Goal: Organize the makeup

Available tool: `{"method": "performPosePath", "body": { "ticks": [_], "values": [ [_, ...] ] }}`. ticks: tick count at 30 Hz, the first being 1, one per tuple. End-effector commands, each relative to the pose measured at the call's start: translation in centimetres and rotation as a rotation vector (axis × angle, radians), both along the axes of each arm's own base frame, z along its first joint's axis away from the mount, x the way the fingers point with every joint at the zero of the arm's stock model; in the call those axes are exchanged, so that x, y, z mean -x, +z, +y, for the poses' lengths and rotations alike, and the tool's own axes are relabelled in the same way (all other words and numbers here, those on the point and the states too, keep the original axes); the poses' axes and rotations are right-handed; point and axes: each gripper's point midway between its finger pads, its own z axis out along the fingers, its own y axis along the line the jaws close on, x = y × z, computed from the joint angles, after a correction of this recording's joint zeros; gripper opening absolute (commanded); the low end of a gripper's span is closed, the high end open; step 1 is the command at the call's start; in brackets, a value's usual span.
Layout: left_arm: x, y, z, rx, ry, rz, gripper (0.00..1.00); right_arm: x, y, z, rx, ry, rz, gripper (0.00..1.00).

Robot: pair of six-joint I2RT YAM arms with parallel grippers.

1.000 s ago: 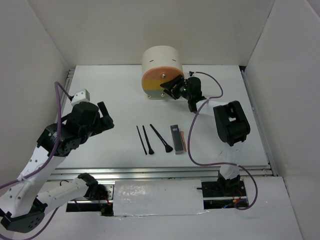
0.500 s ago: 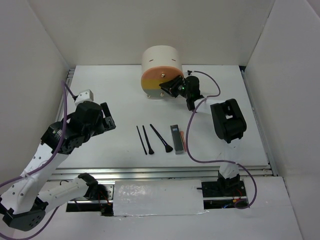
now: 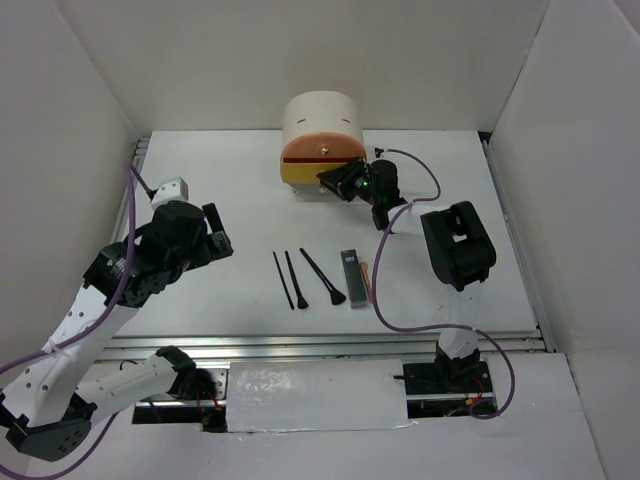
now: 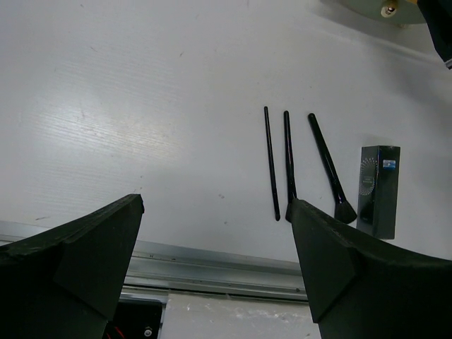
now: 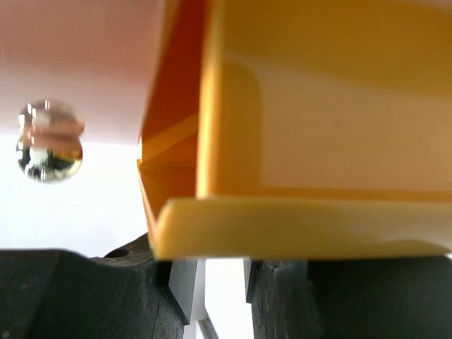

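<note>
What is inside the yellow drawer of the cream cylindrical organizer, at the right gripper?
In the right wrist view the yellow drawer shows only bare yellow plastic walls, with no item in view. Its floor is hidden behind its front rim, so small things lying low cannot be excluded.

- A left arm (image 3: 70, 330) is seen at the lower left of the top view, made up of white links dotted with small holes and black joint housings.
- A purple cable (image 3: 126, 215) is run along it, and a small white-grey box (image 3: 166, 188) is mounted near its wrist.
- The left gripper (image 4: 215, 203) is fitted with matte black, wedge-shaped fingers (image 4: 78, 254).
- A right arm (image 3: 458, 245) at the right is built of bulky black housings on a white link.
- A longer purple cable (image 3: 377, 285) is attached to it, and a green light (image 3: 367, 183) is shown at its wrist.
</note>
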Motion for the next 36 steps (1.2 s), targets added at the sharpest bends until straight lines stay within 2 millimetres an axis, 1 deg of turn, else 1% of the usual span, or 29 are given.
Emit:
{"method": "performPosePath", "body": {
  "ticks": [1, 2, 6, 8, 11, 15, 16, 18, 20, 21, 25, 28, 30, 32, 33, 34, 36],
  "values": [
    [-0.4, 0.0, -0.2, -0.004, -0.015, -0.014, 0.99, 2.7, 3.4, 2.0, -0.036, 0.073, -0.066, 0.21],
    [-0.4, 0.1, -0.1, -0.002, -0.014, -0.018, 0.99, 3.0, 3.4, 2.2, -0.034, 0.076, -0.064, 0.21],
    [-0.3, 0.0, -0.2, 0.006, -0.019, -0.019, 0.99, 3.9, 2.9, 1.9, -0.050, 0.069, -0.046, 0.20],
    [-0.2, -0.1, -0.2, 0.007, -0.019, -0.018, 0.99, 4.2, 2.9, 1.8, -0.055, 0.066, -0.038, 0.20],
    [-0.1, -0.1, -0.2, 0.007, -0.022, -0.020, 0.99, 5.1, 3.0, 2.1, -0.048, 0.079, -0.040, 0.20],
    [0.1, -0.2, -0.2, 0.013, -0.024, -0.020, 1.00, 6.2, 3.3, 2.3, -0.042, 0.085, -0.040, 0.22],
    [0.1, -0.3, -0.2, 0.016, -0.025, -0.019, 0.99, 6.6, 3.0, 2.3, -0.042, 0.086, -0.030, 0.23],
    [0.2, -0.4, -0.3, 0.022, -0.028, -0.018, 0.99, 7.1, 3.4, 2.6, -0.046, 0.089, -0.036, 0.24],
    [0.3, -0.6, -0.3, 0.025, -0.029, -0.017, 1.00, 7.7, 3.1, 2.5, -0.041, 0.084, -0.024, 0.26],
    [0.3, -0.6, -0.3, 0.030, -0.030, -0.018, 0.99, 7.9, 3.5, 2.5, -0.045, 0.079, -0.032, 0.26],
    [0.6, -0.6, -0.2, 0.040, -0.029, -0.023, 0.99, 8.6, 3.4, 2.3, -0.049, 0.072, -0.021, 0.27],
    [0.9, -0.7, -0.2, 0.046, -0.031, -0.023, 0.99, 9.1, 3.6, 2.4, -0.047, 0.074, -0.023, 0.32],
    [1.0, -0.7, -0.2, 0.052, -0.032, -0.024, 0.99, 9.4, 3.7, 2.2, -0.044, 0.074, -0.025, 0.42],
    [1.1, -0.8, -0.2, 0.053, -0.033, -0.022, 1.00, 9.6, 3.9, 2.1, -0.043, 0.072, -0.032, 0.63],
    [1.1, -1.0, -0.2, 0.053, -0.032, -0.020, 0.99, 9.7, 4.0, 2.2, -0.040, 0.073, -0.031, 0.72],
    [1.1, -1.0, -0.2, 0.053, -0.034, -0.020, 0.99, 9.7, 4.3, 2.1, -0.039, 0.077, -0.034, 0.79],
    [1.0, -1.2, -0.3, 0.051, -0.037, -0.015, 0.99, 9.9, 4.5, 2.1, -0.029, 0.077, -0.045, 0.80]
  ]
}}
